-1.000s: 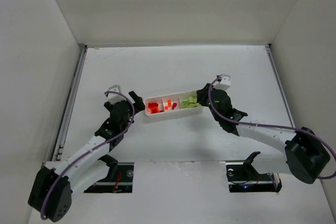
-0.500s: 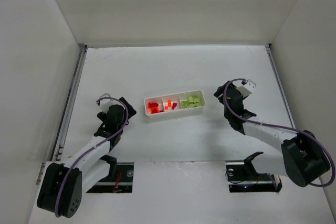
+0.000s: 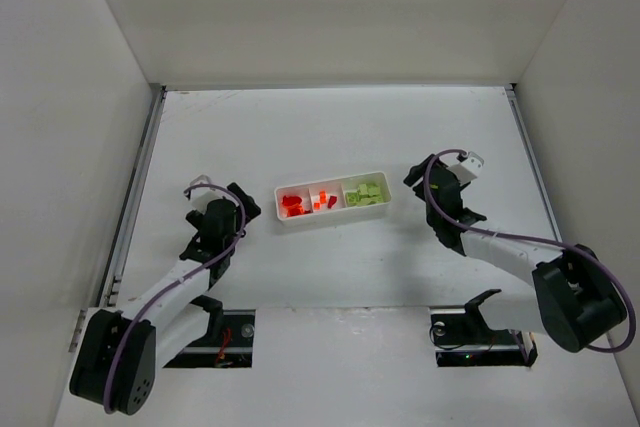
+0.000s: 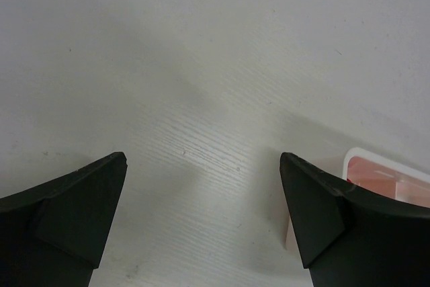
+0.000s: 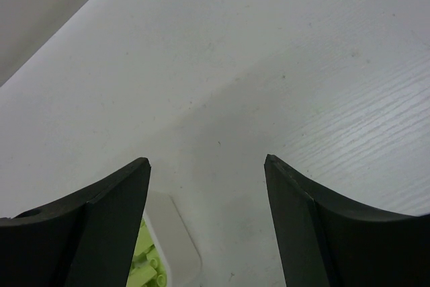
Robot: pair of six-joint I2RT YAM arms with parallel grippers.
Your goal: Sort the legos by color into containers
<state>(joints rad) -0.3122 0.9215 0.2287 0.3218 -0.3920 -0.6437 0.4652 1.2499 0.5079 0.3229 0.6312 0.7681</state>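
The long white tray of containers [image 3: 383, 179] lies mid-table, slightly tilted. Red legos [image 3: 292, 204] fill its left compartment, orange and red legos [image 3: 323, 200] sit in the middle one, and yellow-green legos [image 3: 366, 193] fill the right one. My left gripper [image 3: 245, 200] hangs open left of the tray, nothing between its fingers; the tray's red corner [image 4: 376, 169] peeks past its right finger. My right gripper [image 3: 413, 179] is open just right of the tray, empty. In the right wrist view the tray's corner [image 5: 176, 233] and green legos [image 5: 144, 270] show beside the left finger.
White walls enclose the table on three sides. A metal rail [image 3: 135, 187] runs along the left edge and another [image 3: 528, 162] along the right. Both arm bases sit at the near edge.
Both arms have pulled back from the tray's ends, the left to the left and the right to the right. The right gripper has opened. The tray has stayed in place.
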